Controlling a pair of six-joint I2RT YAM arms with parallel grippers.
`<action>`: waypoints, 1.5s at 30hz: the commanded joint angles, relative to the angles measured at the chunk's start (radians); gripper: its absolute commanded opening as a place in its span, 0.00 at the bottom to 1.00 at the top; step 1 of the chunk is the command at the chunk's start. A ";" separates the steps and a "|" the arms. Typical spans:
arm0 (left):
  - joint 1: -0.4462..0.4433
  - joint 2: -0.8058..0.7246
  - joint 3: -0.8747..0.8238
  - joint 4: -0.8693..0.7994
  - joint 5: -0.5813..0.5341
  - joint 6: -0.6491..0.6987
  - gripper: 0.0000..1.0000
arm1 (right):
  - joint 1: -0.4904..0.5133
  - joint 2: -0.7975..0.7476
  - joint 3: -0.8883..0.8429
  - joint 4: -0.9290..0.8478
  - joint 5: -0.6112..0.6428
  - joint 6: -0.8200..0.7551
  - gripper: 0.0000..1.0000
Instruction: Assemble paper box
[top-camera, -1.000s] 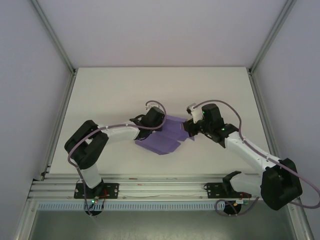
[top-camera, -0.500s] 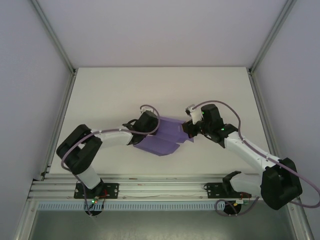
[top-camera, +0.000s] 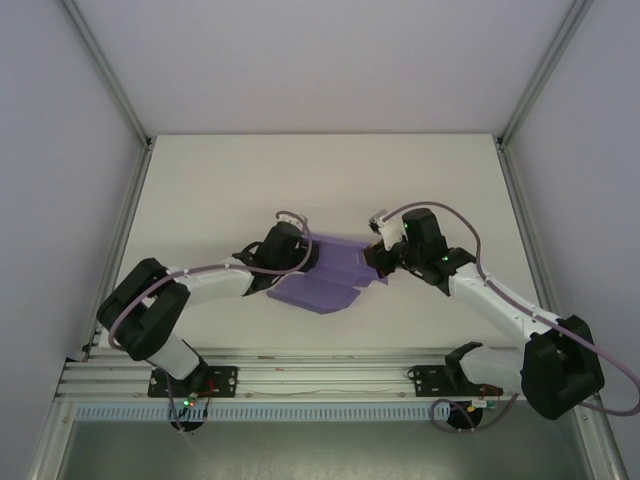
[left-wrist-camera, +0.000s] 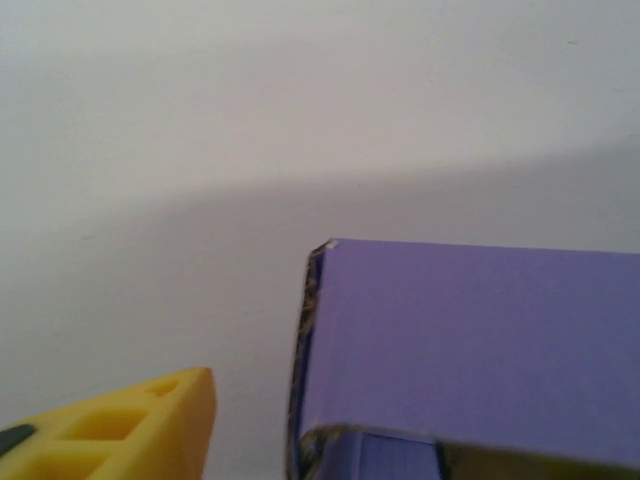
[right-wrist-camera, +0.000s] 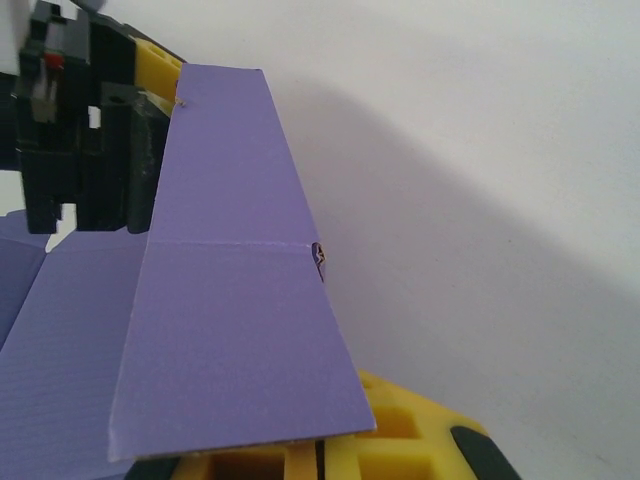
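Observation:
The purple paper box (top-camera: 330, 278) lies partly folded on the white table between my two grippers. My left gripper (top-camera: 303, 258) stands at its left end. In the left wrist view a yellow finger (left-wrist-camera: 150, 425) sits apart from the box's corner (left-wrist-camera: 470, 340), with bare table between them, so the jaws are open. My right gripper (top-camera: 378, 262) is at the box's right end. Its yellow fingers are shut together (right-wrist-camera: 320, 462) just under a raised flap (right-wrist-camera: 230, 330). Whether any card is pinched there is hidden. The left gripper's black body (right-wrist-camera: 85, 140) stands behind that flap.
The table (top-camera: 250, 190) is bare white, bounded by aluminium frame posts at left (top-camera: 125, 210) and right (top-camera: 520, 210). A metal rail (top-camera: 320, 375) with both arm bases runs along the near edge. Free room lies behind the box.
My left jaws have opened off the box's left end, and the left arm has drawn back to the left with its elbow lower. The right arm and the box have barely moved.

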 joint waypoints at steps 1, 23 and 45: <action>0.005 0.043 0.010 0.038 0.018 0.032 0.48 | -0.002 -0.012 -0.018 -0.023 -0.002 -0.028 0.00; -0.004 -0.084 -0.057 0.044 -0.159 0.007 0.00 | -0.004 -0.269 -0.070 0.016 0.490 0.239 1.00; -0.027 -0.090 0.004 -0.084 -0.210 -0.056 0.00 | 0.099 0.098 0.113 -0.010 0.325 0.136 1.00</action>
